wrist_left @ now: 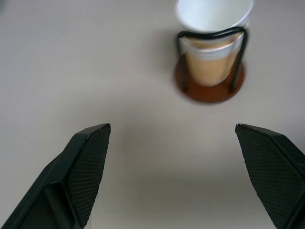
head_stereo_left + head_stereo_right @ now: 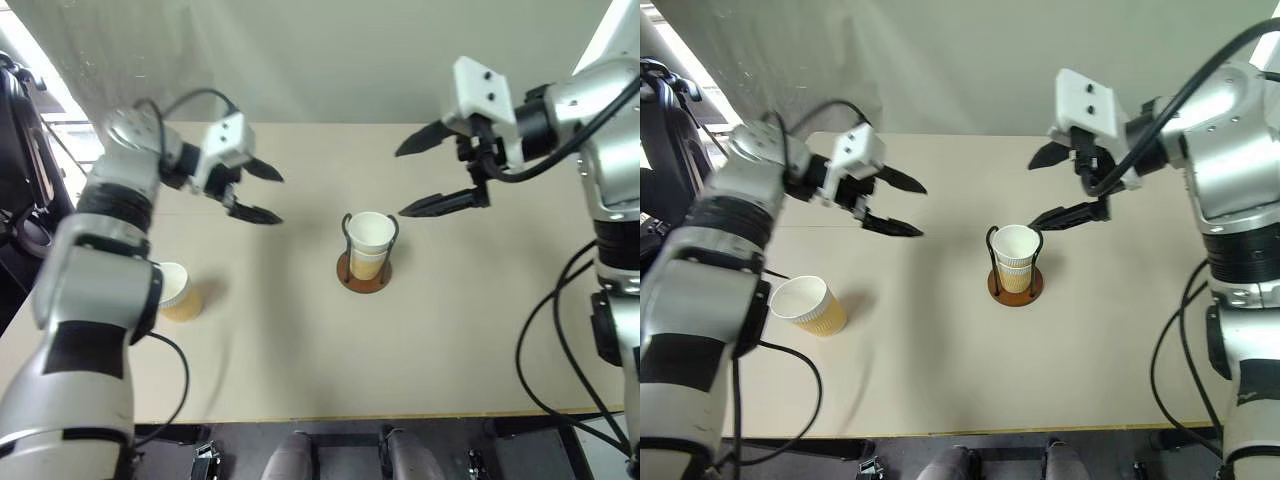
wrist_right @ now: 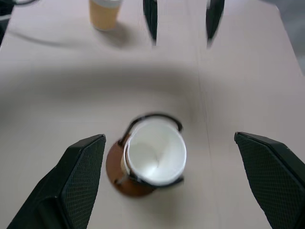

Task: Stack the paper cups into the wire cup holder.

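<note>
A: Head view status?

B: I read cups (image 2: pixel 369 243) nested in the holder (image 2: pixel 364 274) mid-counter (image 2: pixel 300 370). One cup (image 2: pixel 808 304) stands loose near the left edge. Left pincer (image 2: pixel 250 192) and right pincer (image 2: pixel 432 173) hover wide open, empty.

A: Wrist views?

B: Both confirm spread fingers above the holder. I judge one cup left to stack.

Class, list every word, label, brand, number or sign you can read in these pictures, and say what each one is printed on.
None can be read.
Cup in the holder: plain white and tan, no print visible.
Loose cup: plain, no print visible.
Holder: bare base and wire, no label.
Table: unmarked.
Left end effector and right end effector: no lettering visible on their casings.
</note>
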